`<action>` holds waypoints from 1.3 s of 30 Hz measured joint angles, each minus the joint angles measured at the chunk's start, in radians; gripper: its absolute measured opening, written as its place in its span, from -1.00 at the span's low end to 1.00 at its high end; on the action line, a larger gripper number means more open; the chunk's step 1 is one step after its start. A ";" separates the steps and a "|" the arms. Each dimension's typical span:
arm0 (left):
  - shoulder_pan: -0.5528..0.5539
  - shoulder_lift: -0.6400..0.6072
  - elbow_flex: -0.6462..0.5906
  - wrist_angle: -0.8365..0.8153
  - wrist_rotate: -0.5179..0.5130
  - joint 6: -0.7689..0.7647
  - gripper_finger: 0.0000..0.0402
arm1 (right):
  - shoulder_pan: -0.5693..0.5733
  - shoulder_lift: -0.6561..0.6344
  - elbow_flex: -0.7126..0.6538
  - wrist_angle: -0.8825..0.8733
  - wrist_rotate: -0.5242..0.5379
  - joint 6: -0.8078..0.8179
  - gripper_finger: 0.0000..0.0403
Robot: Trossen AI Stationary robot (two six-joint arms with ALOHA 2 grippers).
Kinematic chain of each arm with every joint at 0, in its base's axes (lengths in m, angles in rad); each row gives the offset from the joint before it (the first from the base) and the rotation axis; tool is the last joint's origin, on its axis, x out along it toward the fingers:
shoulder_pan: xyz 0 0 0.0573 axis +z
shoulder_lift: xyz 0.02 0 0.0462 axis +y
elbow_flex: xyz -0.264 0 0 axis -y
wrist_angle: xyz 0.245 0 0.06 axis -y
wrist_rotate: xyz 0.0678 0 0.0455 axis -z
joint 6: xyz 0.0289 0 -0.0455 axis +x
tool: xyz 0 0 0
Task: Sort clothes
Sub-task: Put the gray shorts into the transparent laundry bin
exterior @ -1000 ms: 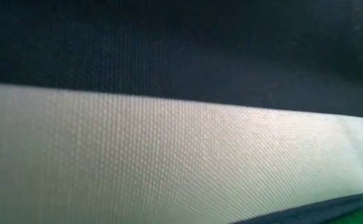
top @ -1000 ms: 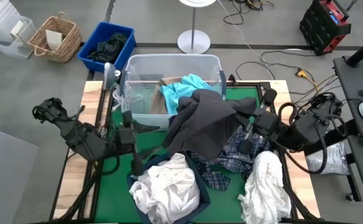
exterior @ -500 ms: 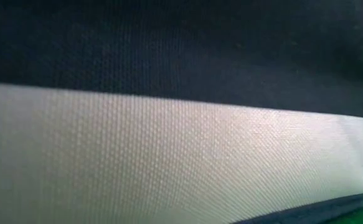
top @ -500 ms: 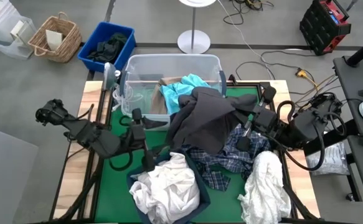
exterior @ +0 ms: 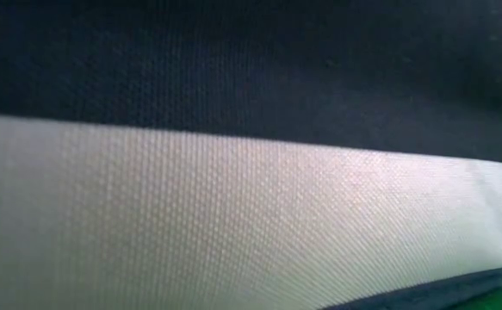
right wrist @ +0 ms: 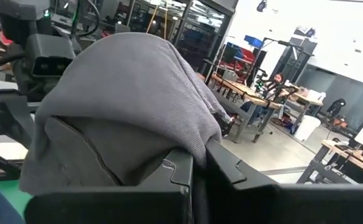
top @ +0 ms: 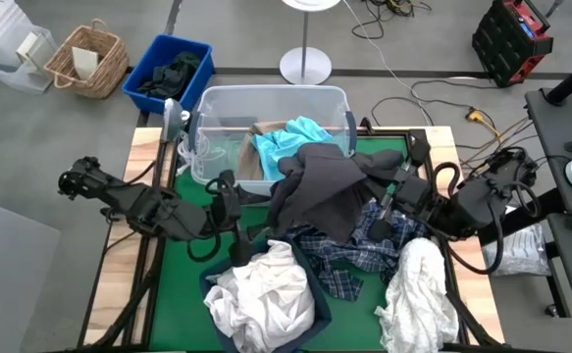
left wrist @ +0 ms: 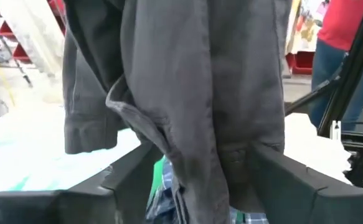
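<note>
My right gripper [top: 386, 191] is shut on the dark grey garment [top: 325, 191], holding it above the pile at mid table. My left gripper [top: 241, 221] is open at the garment's left side. In the left wrist view its fingers [left wrist: 128, 180] stand on either side of the hanging grey cloth [left wrist: 200, 93]; I cannot tell whether they touch it. A plaid shirt [top: 354, 253] lies under the grey garment. One white garment [top: 261, 294] lies at the front middle and another [top: 418, 289] at the front right. A teal garment [top: 293, 137] rests in the clear tub [top: 271, 98]. My right gripper pinches a bunched fold of the dark grey garment [right wrist: 169, 146] between its two shut fingers, coming in about level from the table's right side. The cloth drapes over the fingers and hangs slack below them, with its lower part hanging free above the pile.
A navy bin [top: 168, 71] with dark clothes and a wicker basket [top: 87, 59] stand beyond the far left corner. A lamp base [top: 305, 67] sits behind the tub. Fabric lies right against the low camera [exterior: 251, 215]. A person [left wrist: 346, 56] stands beyond the table.
My left gripper has moved toward the table's right edge and a little down, staying open and closing in on the hanging dark grey garment. My right gripper has kept still with the garment.
</note>
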 joint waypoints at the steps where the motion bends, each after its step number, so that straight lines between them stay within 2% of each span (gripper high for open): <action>1: 0.005 0.002 0.000 -0.006 0.007 -0.012 0.13 | 0.000 0.003 0.000 0.001 0.000 0.000 -0.94; 5: 0.021 0.013 -0.004 -0.002 0.061 -0.013 -0.02 | 0.000 0.006 0.000 0.007 0.000 0.000 -0.94; 10: 0.031 0.031 -0.004 -0.001 0.071 -0.009 -0.25 | 0.000 0.011 0.000 0.032 -0.001 -0.019 -0.94; 13: 0.034 0.044 -0.004 -0.002 0.071 0.008 -0.47 | 0.000 0.011 0.000 0.037 -0.001 -0.019 -0.94; 16: 0.034 0.047 -0.004 -0.001 0.070 0.035 -0.82 | 0.000 0.011 0.000 0.037 -0.001 -0.019 -0.94; 18: 0.034 0.046 0.004 -0.001 0.070 0.043 -0.94 | 0.000 0.011 0.000 0.037 -0.001 -0.018 -0.94; 23: 0.029 0.037 0.059 -0.004 0.024 0.115 -0.98 | 0.000 0.010 0.000 0.019 0.000 -0.004 -0.94; 32: 0.029 0.034 0.255 -0.023 -0.030 0.305 -0.99 | 0.000 0.010 0.000 -0.012 0.000 0.063 -0.91; 39: 0.031 0.033 0.419 -0.025 -0.101 0.471 -1.00 | 0.000 0.009 0.000 -0.152 0.000 0.269 -0.63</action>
